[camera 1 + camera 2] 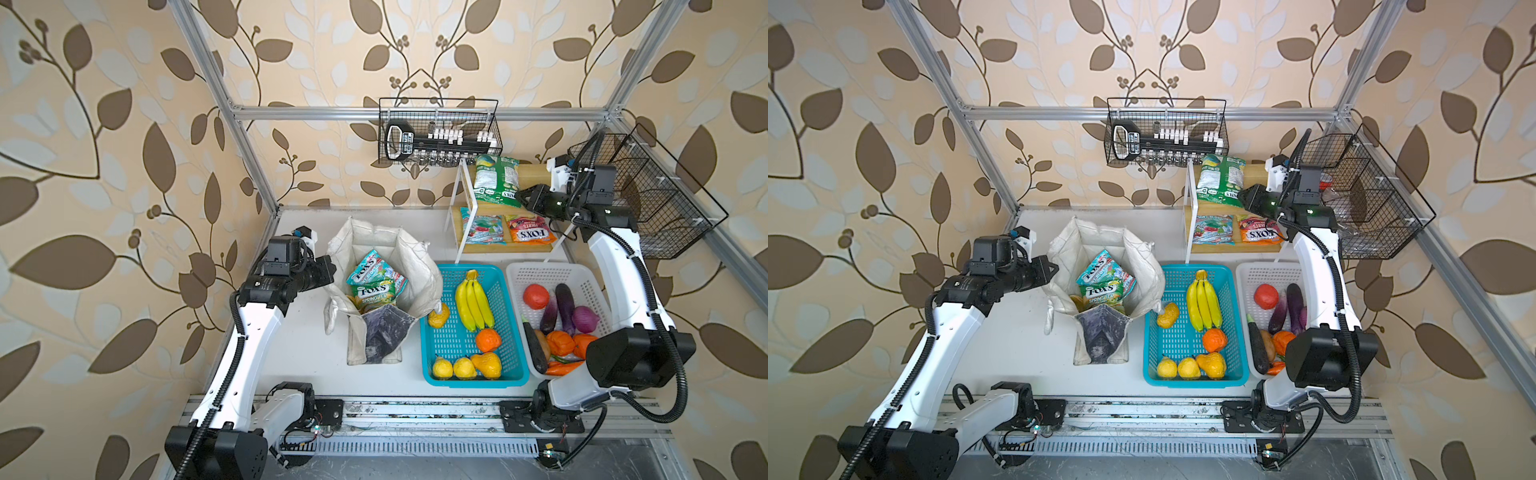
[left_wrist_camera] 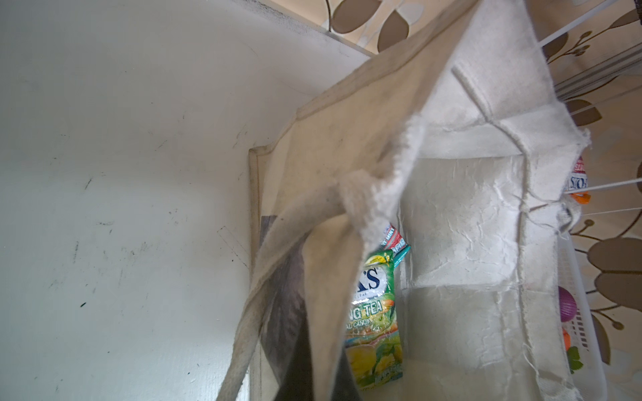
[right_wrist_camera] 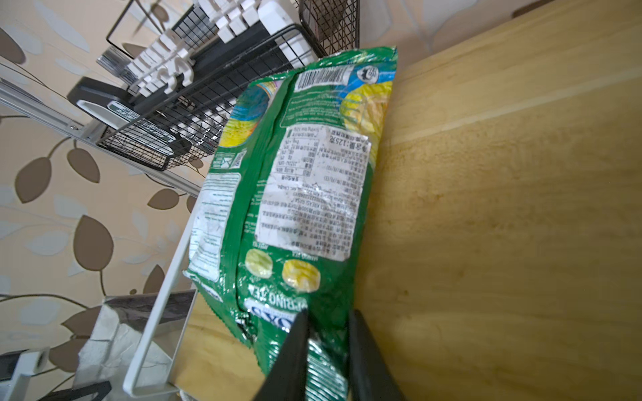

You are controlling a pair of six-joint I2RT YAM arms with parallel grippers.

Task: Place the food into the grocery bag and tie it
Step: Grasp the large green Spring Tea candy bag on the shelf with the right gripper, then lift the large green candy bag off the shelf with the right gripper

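Bench (image 1: 307,357) scene; right end effector (image 3: 328,316) pinches green-white packet (image 3: 295,173) on far-right wooden shelf (image 3: 486,173); left end effector (image 1: 331,270) closed on grocery bag (image 1: 422,274) at its left rim; bag stands open, centre-left.

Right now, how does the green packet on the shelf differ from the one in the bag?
The shelf packet lies back-up, white label showing; the bag packet shows its front logo. The shelf packet is pinched by the right tool; the bag packet lies free in the tote. Both are green FOX'S Spring Tea.

The packet (image 3: 298,194) is green-white, the grocery bag (image 1: 415,266) off-white.
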